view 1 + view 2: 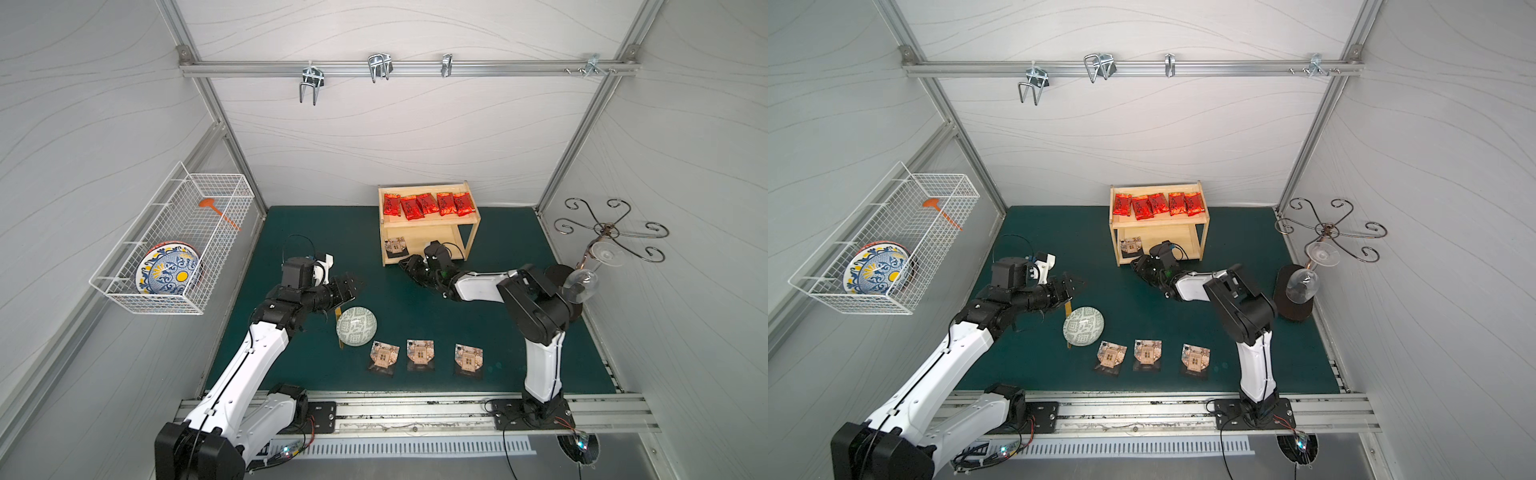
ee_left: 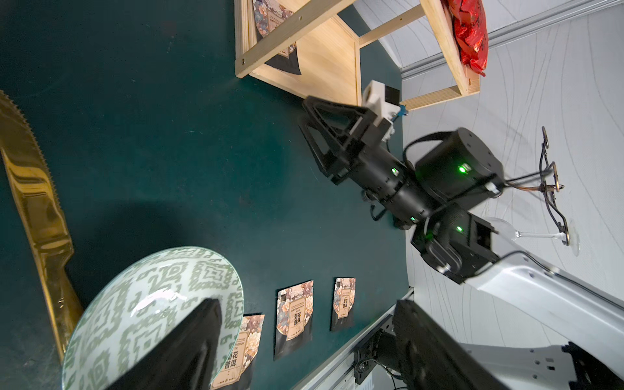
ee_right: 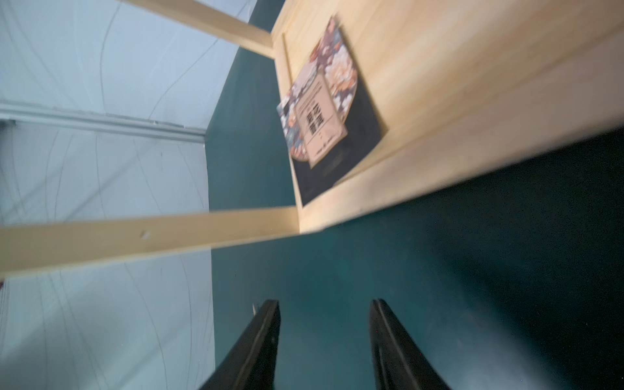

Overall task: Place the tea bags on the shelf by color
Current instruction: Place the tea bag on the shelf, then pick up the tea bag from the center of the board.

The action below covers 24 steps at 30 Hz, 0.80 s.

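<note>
Though crinkled, shiny red tea bags

Black tea bag on shelf — right gripper parted.

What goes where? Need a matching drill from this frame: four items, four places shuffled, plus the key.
Items:
1. red tea bags
2. bowl
3. painted plate
4. wine glass

Places:
A. inside the wire basket
B. on the green mat
C. top tier of the shelf
D. hanging from the metal stand

Pairs: 1-C, 2-B, 3-A, 4-D
</note>
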{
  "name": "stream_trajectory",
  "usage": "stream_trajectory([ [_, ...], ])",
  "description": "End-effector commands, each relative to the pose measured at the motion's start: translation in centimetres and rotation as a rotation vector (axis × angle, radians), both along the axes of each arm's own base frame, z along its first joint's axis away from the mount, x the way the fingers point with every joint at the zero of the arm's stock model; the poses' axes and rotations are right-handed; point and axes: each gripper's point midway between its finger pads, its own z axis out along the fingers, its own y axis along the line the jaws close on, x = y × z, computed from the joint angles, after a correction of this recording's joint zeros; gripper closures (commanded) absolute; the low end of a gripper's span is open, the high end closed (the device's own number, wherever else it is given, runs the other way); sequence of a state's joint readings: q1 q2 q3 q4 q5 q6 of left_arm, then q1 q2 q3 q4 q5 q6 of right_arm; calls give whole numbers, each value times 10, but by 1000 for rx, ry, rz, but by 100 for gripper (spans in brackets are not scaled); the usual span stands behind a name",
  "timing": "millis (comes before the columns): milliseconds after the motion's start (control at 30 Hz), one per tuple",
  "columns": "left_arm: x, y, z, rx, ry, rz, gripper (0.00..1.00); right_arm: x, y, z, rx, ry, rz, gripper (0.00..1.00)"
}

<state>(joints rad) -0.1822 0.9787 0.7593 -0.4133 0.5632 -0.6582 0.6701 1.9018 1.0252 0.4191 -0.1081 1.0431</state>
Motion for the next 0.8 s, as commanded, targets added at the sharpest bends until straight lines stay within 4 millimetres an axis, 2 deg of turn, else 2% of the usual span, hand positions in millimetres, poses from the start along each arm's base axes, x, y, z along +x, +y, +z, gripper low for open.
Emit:
stream_trajectory([
  [0, 3, -4, 7, -10, -30, -21, 15, -55, -15, 27, -179, -151, 209, 52],
  [100, -2, -14, 2, 11, -16, -55, 15, -114, -42, 26, -354, -196, 326, 52],
  [233, -16, -45, -7, 65, -9, -139, 15, -185, -72, 14, -474, -232, 449, 54],
  [367, -28, -75, -23, 101, 27, -229, 16, -231, -82, 7, -526, -296, 536, 60],
  [533, -43, -104, -53, 139, 130, -337, 20, -264, -72, -2, -450, -307, 655, 68],
  [667, -50, -122, -75, 184, 181, -396, 21, -269, -78, -27, -493, -269, 671, 77],
  [767, -51, -135, -84, 190, 198, -428, 22, -270, -78, -34, -476, -274, 668, 81],
])
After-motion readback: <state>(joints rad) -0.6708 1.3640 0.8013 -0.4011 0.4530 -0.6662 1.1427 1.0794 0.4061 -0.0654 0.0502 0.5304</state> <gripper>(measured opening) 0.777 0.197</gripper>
